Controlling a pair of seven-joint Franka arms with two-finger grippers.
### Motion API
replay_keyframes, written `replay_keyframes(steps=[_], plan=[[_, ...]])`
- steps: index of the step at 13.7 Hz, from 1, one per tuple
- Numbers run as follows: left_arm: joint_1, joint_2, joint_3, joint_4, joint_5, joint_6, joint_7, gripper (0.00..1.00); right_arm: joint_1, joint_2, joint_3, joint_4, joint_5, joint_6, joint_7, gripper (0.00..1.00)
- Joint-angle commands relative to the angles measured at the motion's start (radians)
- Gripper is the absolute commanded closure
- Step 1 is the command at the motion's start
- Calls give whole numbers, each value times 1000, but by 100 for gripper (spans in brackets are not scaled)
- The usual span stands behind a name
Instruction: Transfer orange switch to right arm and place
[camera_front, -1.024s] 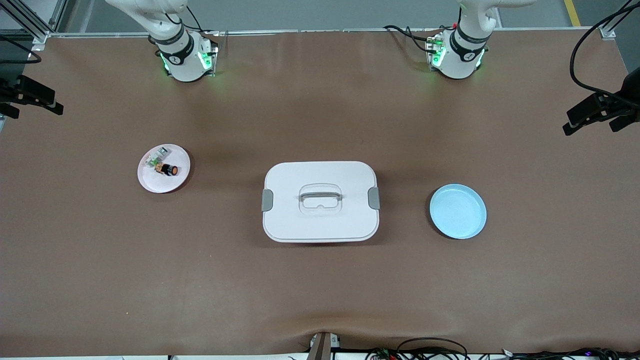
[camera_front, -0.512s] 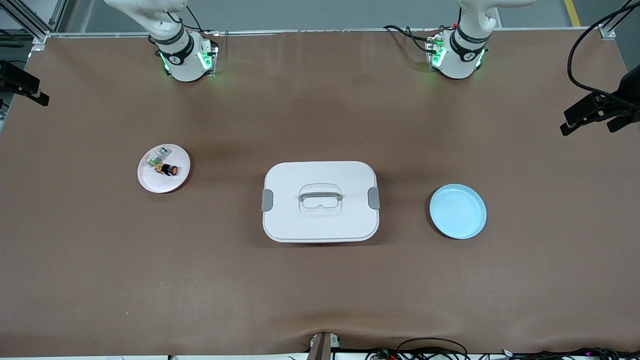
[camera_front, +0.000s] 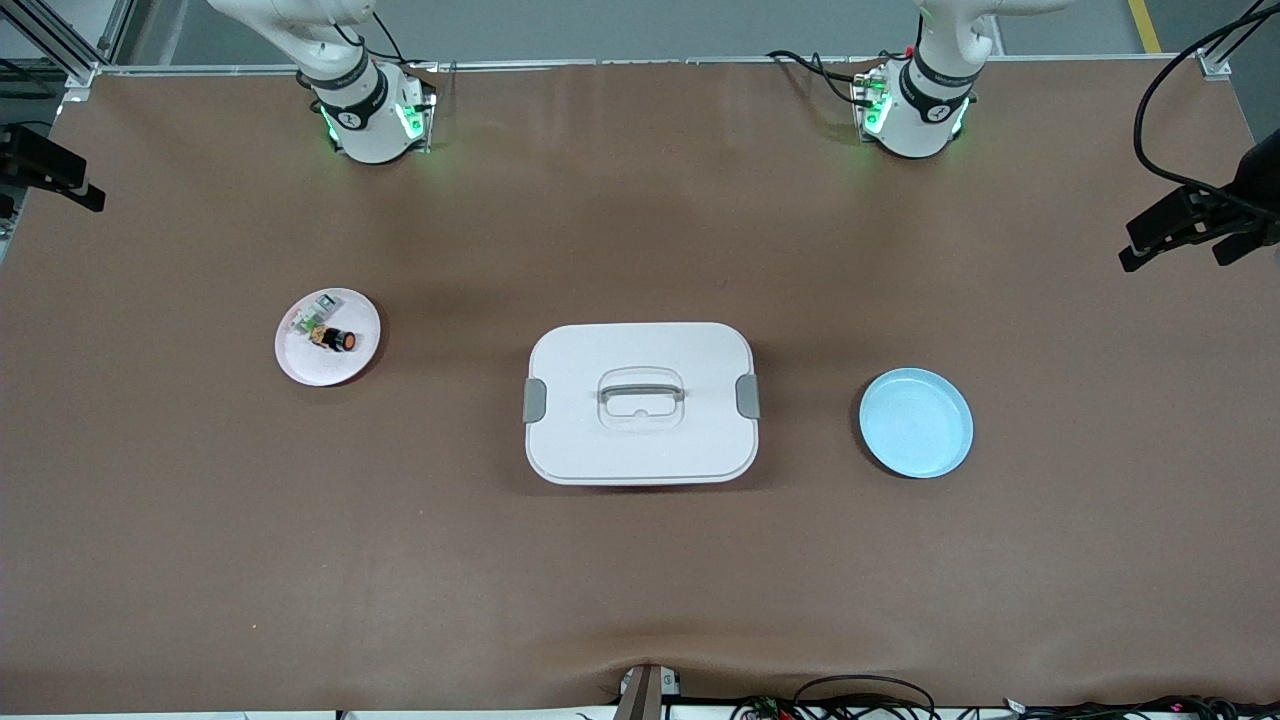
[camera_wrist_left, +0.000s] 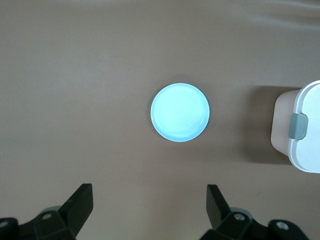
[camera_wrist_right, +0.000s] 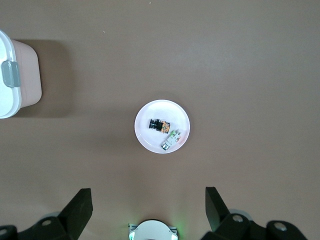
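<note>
Well, the orange switch (camera_front: 340, 340) lies unlabelled on a small white plate (camera_front: 300, 367) beside a white-and-green part (camera_front: 318, 307) toward the right arm's end, while the right gripper (camera_wrist_right: 147, 207) and left gripper (camera_wrist_left: 149, 207) hang high with fingers spread wide, empty.

Colours we record on the brown bench (camera_front: 640, 600)

We list: pale pink plate (camera_front: 300, 365); black, orange-faced orange switch (camera_front: 340, 340); white-and-green part (camera_front: 318, 310); white box, grey clips (camera_front: 640, 440); light blue plate (camera_front: 916, 422).

We see the brown table (camera_front: 640, 570) carrying a pink plate (camera_front: 305, 370), a lidded white box (camera_front: 640, 440) and a blue plate (camera_front: 916, 422).
</note>
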Motion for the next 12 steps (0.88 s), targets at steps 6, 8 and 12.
replay_keyframes(steps=[6,8,12], plan=[[-7,18,-6,24,4,-3,5,0,3,-8,-10,-13,-3,7,61,0],[-7,18,-6,24,4,-3,5,0,3,-8,-10,-14,-2,10,81,0],[-7,18,-6,24,4,-3,8,0,1,-19,-11,-15,-3,53,81,0]])
